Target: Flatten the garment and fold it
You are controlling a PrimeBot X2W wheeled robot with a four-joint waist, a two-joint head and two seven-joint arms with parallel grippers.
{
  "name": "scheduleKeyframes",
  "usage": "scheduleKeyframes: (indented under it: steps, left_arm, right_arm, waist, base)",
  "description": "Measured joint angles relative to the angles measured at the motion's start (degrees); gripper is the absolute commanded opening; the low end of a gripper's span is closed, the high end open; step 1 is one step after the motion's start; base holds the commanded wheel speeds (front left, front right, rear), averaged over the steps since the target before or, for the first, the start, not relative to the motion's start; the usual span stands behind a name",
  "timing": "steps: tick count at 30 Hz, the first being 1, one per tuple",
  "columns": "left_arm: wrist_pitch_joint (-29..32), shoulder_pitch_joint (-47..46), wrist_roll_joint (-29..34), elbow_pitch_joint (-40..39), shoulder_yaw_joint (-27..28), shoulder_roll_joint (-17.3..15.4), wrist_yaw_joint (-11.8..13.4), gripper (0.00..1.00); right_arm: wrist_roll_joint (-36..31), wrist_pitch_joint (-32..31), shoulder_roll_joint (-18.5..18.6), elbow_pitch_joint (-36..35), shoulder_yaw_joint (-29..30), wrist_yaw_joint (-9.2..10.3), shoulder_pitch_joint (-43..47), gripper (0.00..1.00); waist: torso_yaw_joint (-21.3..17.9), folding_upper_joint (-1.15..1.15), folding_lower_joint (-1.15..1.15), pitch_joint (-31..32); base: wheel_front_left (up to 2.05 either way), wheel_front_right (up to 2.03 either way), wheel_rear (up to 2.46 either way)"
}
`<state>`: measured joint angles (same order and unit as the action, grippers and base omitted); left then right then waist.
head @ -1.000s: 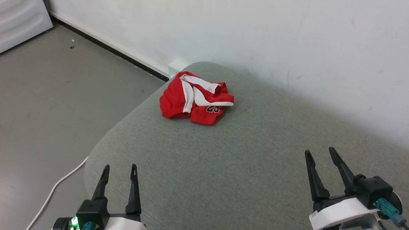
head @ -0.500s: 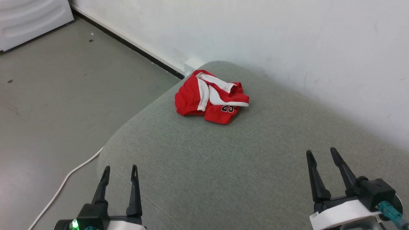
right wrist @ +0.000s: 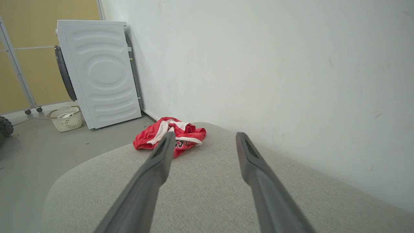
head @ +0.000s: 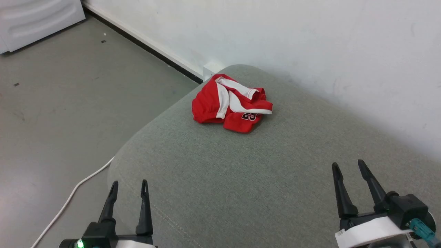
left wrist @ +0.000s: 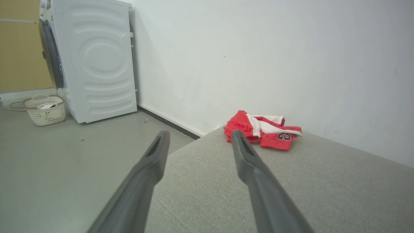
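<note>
Ahead, the crumpled garment lies at the surface's far left corner. Over the surface's near end, the left gripper and right gripper hover, jaws apart and empty. Neither arm is clearly nearer.

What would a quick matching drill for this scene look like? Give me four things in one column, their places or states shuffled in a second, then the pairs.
Column one:
1. red shorts
2. white cable
3. laundry basket
4. washing machine

Column two:
A. sitting on the floor beside the washing machine
B. crumpled on the far end of the grey cushion
C. trailing over the floor past the cushion's left edge
D. standing against the white wall

Pairs: 1-B, 2-C, 3-A, 4-D
</note>
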<state>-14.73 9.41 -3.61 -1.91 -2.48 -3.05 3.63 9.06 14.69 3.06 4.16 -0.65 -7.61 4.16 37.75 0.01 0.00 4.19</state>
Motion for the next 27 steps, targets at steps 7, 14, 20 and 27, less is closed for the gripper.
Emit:
scheduleKeyframes:
  steps: [7, 14, 20, 27]
  left_arm:
    - [0.01, -1.58, -2.68, 3.41, 0.51, -0.6, -2.29, 1.0]
    - [5.3, -14.67, -6.09, 10.06, 1.36, -4.69, -6.81, 1.0]
    - [15.74, -28.67, -9.78, 17.82, 0.91, -8.25, -9.38, 1.0]
    - [24.82, -41.41, -12.27, 32.84, -1.91, -13.92, -10.66, 1.0]
  right_arm:
    - [-2.07, 0.03, -0.07, -0.08, 1.34, 0.0, -0.15, 1.0]
    - [-5.66, 0.03, -0.1, -0.86, 1.92, 0.0, -1.27, 1.0]
    - [-8.28, 0.03, -0.09, -3.75, 2.12, 0.0, -3.24, 1.0]
    - [-10.6, -0.08, -0.12, -7.13, 0.73, 0.0, -6.25, 1.0]
  waist:
    - [-2.08, 0.0, 0.0, -2.1]
    - [-5.46, 0.0, 0.0, -6.25]
    - [-8.69, 0.0, 0.01, -11.11]
    - [-13.11, 0.0, 0.02, -17.13]
  base:
    - [0.0, 0.0, 0.0]
    - [0.0, 0.0, 0.0]
    - [0.0, 0.0, 0.0]
    - [0.0, 0.0, 0.0]
